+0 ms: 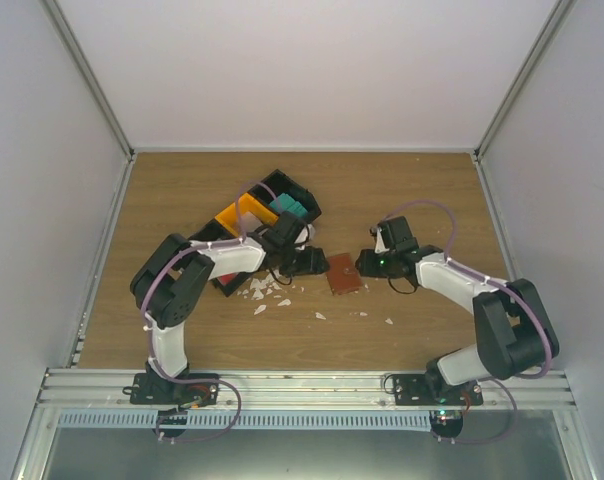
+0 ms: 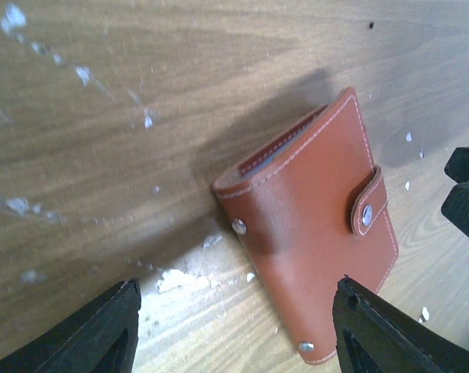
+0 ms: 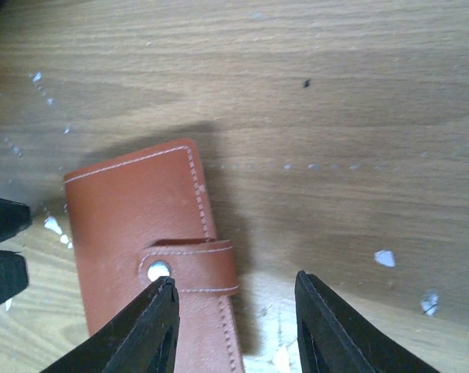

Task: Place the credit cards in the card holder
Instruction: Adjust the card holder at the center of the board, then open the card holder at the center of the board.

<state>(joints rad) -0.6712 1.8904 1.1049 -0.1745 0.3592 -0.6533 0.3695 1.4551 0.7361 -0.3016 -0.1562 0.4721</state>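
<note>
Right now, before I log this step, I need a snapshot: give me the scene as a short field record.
card holder: closed, strap snapped, lying on the table
left gripper: open, empty, over the card holder
right gripper: open, empty, by the strap side
credit cards: a teal one in the tray; none gripped
white scraps: scattered near the card holder

Wood-grain table, lightly littered.
A closed brown wallet lies flat near the middle, with white scraps scattered to its left and a black-and-orange tray behind them.
</note>
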